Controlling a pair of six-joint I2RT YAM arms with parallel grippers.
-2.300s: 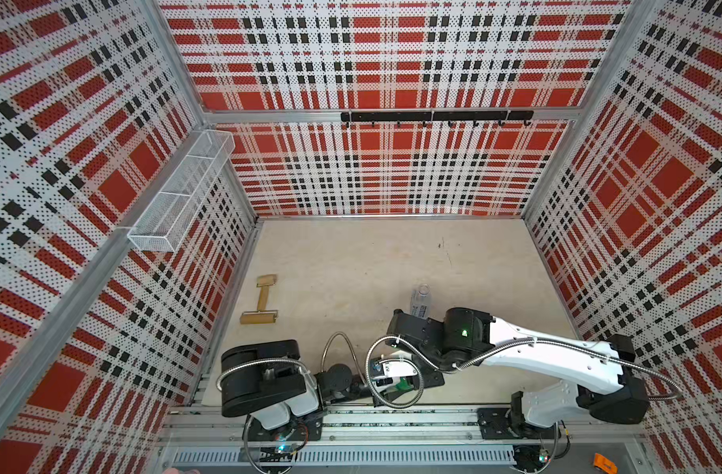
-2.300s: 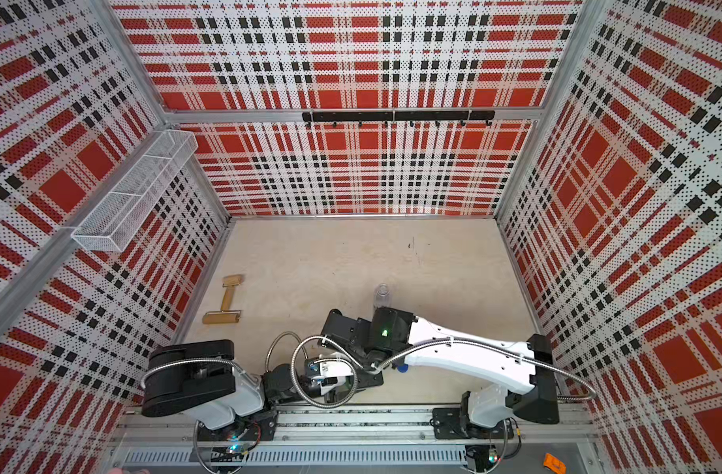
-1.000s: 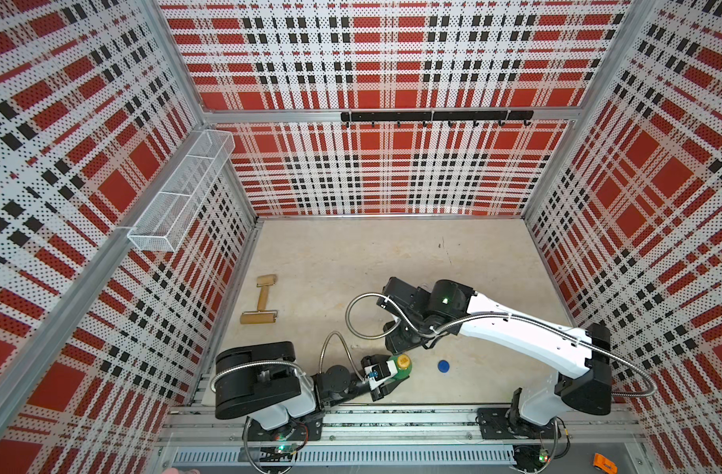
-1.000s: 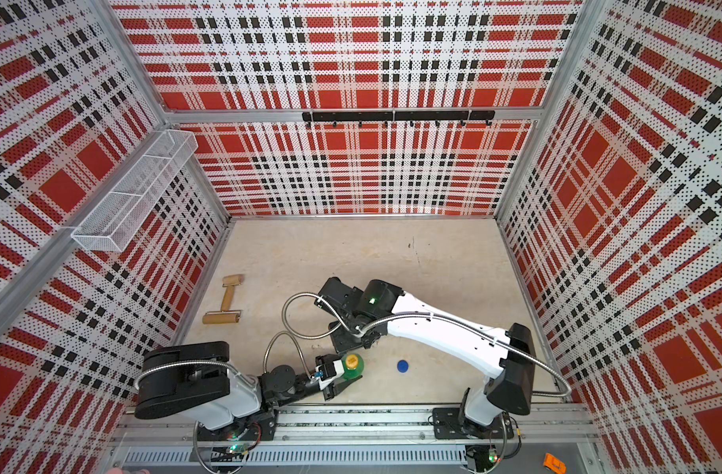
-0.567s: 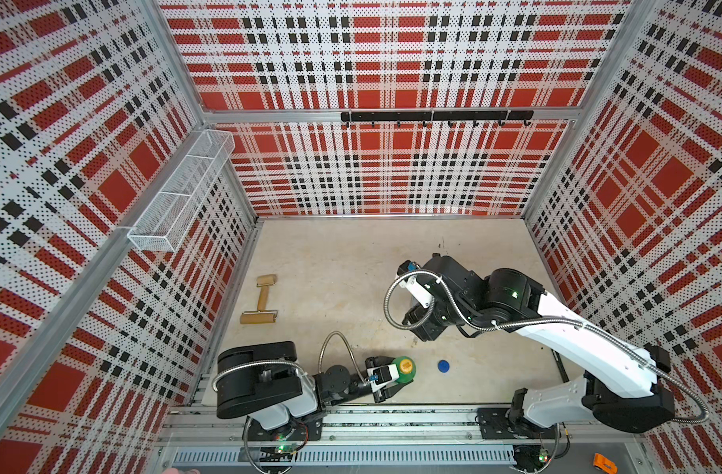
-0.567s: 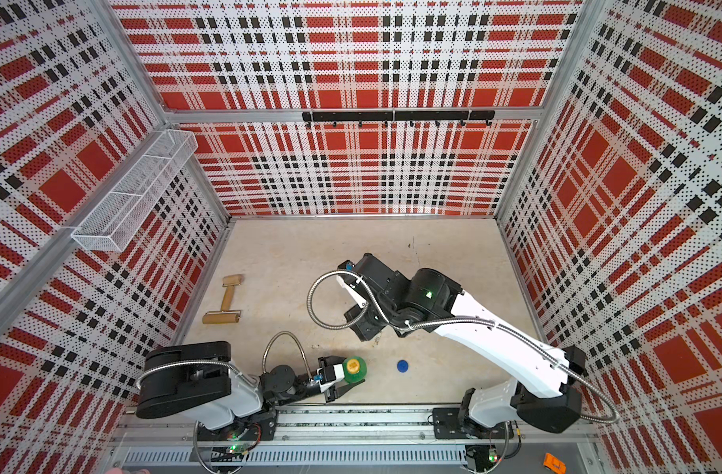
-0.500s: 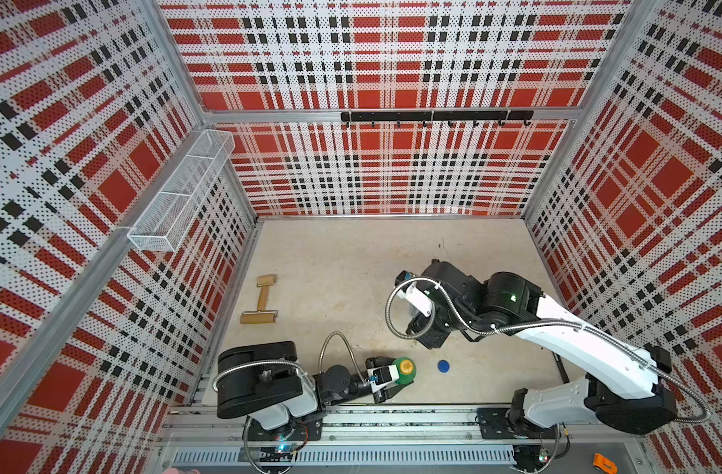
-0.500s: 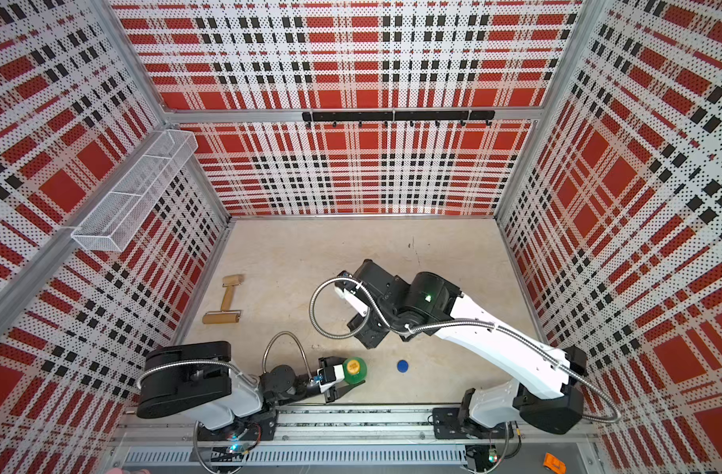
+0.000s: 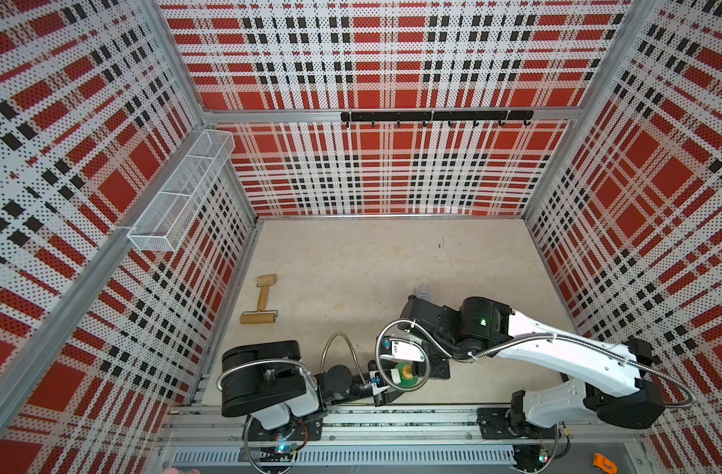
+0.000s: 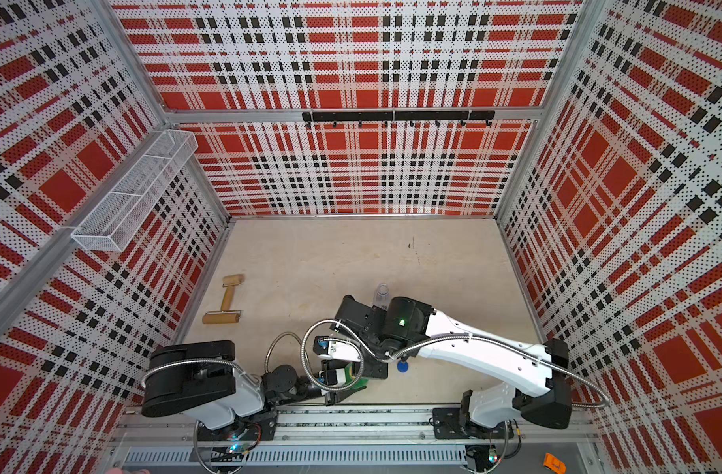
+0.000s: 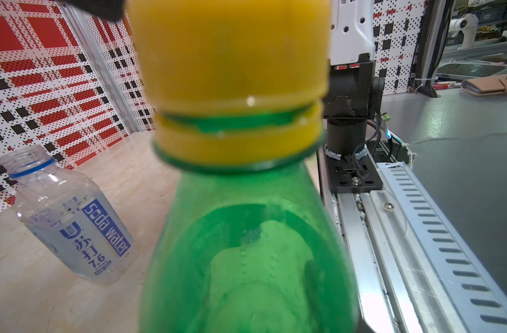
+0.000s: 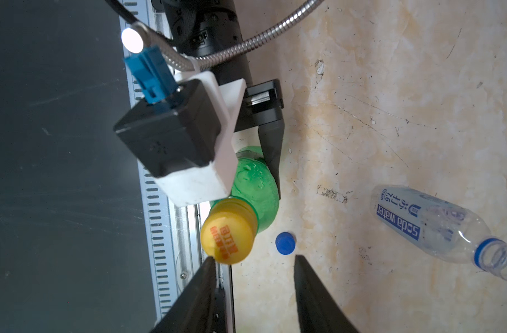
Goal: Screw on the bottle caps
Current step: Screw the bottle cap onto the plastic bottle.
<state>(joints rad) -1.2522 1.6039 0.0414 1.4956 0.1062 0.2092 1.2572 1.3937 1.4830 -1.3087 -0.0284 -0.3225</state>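
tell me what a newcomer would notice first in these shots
The red plaid walls boxing in the table on three sides grab the eye first. Next comes the green bottle with the yellow cap on its neck, held by the left gripper at the table's front edge, the right gripper open close by the cap. A loose blue cap lies beside it; an uncapped clear bottle stands farther back.

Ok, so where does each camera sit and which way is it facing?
Top views: high overhead, looking down at the table; left arm and right arm show.
Left wrist: beside the green bottle, facing its yellow cap; right arm's base behind.
Right wrist: above, looking down past the open right gripper at that cap.
Shared: both wrist views catch the clear bottle.
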